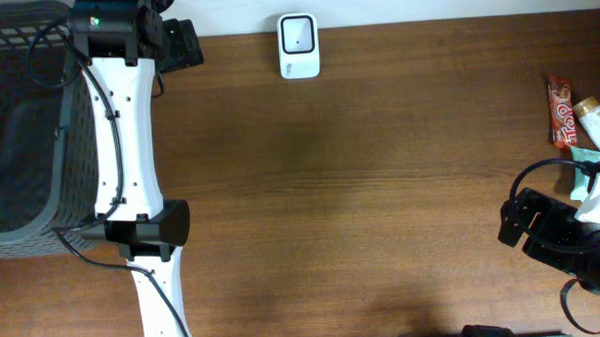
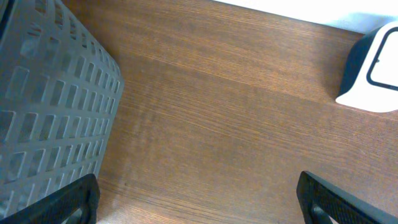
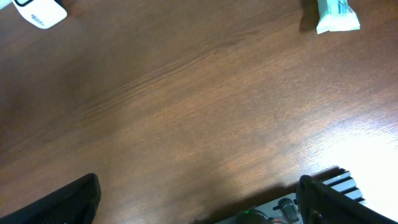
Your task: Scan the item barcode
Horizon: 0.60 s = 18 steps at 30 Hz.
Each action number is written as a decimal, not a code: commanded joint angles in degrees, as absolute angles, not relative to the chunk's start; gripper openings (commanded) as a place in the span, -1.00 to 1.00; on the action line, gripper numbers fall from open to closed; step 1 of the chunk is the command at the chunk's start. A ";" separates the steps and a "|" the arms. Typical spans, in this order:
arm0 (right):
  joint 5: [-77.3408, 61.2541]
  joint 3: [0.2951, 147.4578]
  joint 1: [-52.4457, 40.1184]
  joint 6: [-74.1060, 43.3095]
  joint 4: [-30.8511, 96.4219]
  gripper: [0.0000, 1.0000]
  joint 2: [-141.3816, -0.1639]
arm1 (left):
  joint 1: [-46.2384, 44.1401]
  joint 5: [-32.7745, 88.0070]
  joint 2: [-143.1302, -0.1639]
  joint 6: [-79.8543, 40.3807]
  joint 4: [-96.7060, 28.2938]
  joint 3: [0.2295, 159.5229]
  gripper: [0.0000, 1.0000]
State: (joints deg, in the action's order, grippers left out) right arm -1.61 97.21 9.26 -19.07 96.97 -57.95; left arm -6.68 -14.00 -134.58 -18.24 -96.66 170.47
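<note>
The task looks barely begun: nothing is held and no item is at the scanner [image 1: 299, 45], which sits alone at the far edge of the table [image 1: 381, 186]. The left fingers [image 2: 71, 200] are spread wide and empty, hanging over bare wood between the grey basket [image 2: 50, 106] and the scanner. The right fingers [image 3: 65, 200] are likewise released and empty, low over the table towards its right end. The candidate items lie together at the right edge: a red snack bar [image 1: 561, 109], a pale tube [image 1: 599, 123] just beside it, and a teal-and-white packet [image 1: 583, 169] nearest the right arm. Which one is meant cannot be told, and no barcode is visible. Left to do, by this reading: pick up an item, carry it across to the scanner, and turn its barcode to the scanner's window. The basket probably takes scanned goods, though that is a guess
</note>
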 commanded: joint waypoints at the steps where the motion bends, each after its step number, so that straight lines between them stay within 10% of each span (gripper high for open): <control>1: -2.87 96.44 8.58 -18.87 97.23 0.98 -58.08 | -6.48 -14.79 -134.47 -18.39 -96.71 170.67 0.98; 18: -5.76 28.08 -4.19 -5.96 36.03 0.97 -15.97 | -6.13 -14.79 -134.47 -18.39 -96.71 170.67 0.98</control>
State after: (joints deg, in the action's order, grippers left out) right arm -4.25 35.09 -3.60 -7.66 42.72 -20.56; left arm -6.66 -13.98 -134.58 -18.24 -96.64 170.47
